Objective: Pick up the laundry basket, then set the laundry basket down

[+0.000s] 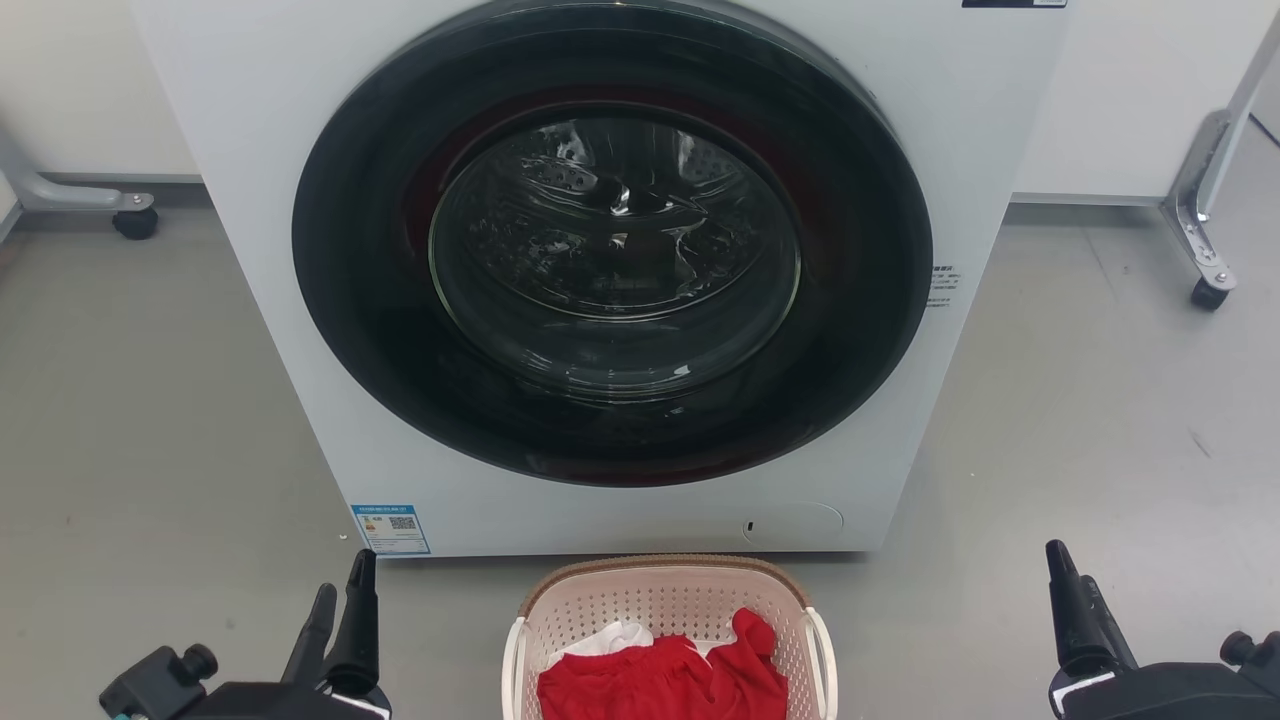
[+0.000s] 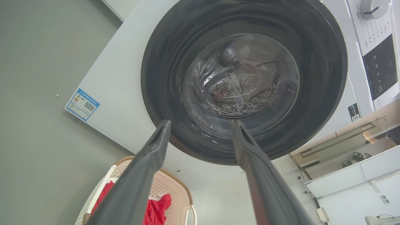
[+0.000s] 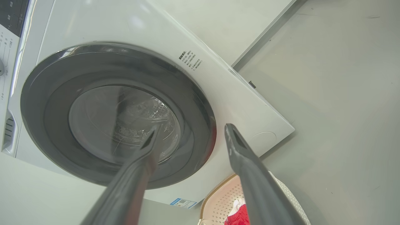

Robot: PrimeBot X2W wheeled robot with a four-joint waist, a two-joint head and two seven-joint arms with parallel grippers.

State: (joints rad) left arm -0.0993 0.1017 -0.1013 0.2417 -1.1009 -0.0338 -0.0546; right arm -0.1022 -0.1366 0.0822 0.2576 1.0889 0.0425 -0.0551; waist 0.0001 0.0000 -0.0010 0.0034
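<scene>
So, grey floor (image 1: 150, 400), one white washing machine (image 1: 250, 200), and one laundry basket (image 1: 660, 600) on the floor just in front of it. Two grippers flank it, left gripper (image 1: 345, 575) and right gripper (image 1: 1072, 565), fingers spread, holding nothing.

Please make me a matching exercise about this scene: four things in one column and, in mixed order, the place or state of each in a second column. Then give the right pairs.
Things:
1. laundry basket
2. red cloth
3. blue label
4. washing machine

Place or state:
A. lying inside the basket
B. door shut, drum seen through the glass
C. stuck low on the machine's front, at the head view's left
D. standing on the floor in front of the machine

Pairs: 1-D, 2-A, 3-C, 4-B.
</scene>
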